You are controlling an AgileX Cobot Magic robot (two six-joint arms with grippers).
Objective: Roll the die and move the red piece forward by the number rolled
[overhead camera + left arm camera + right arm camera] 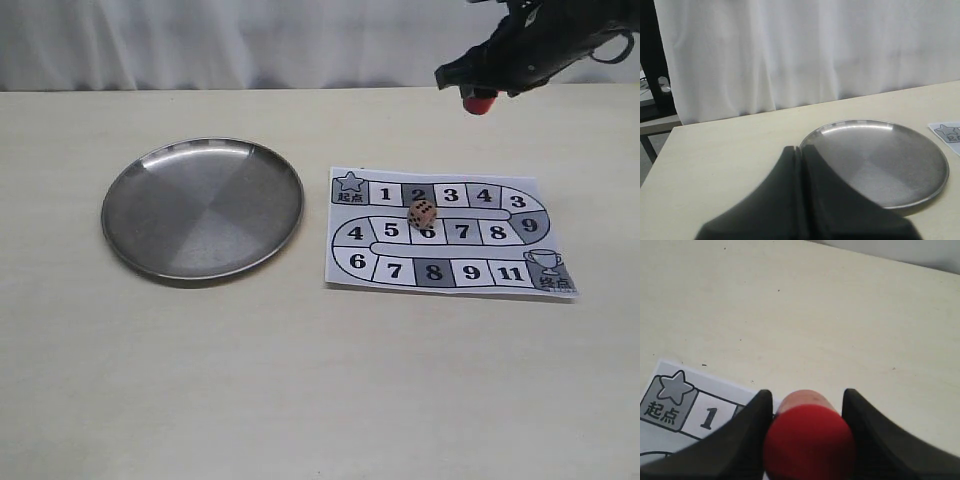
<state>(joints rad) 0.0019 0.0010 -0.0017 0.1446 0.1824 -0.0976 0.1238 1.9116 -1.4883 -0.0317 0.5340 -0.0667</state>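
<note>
While my right gripper [480, 92] is clamping the red piece [809, 442], the die [422, 213] is lying on the board [395, 271] marked 起点 and 终点; my left gripper [799, 155] is resting closed.

On the desk [300, 380], a round metal plate [130, 180] lies at 9 o'clock from the numbered board [470, 232]. The die [422, 213] sits on the board, between squares 2 and 6. At 1 o'clock from the die, the right hand [478, 88] grips the red piece [480, 103], beyond the board's edge.
</note>
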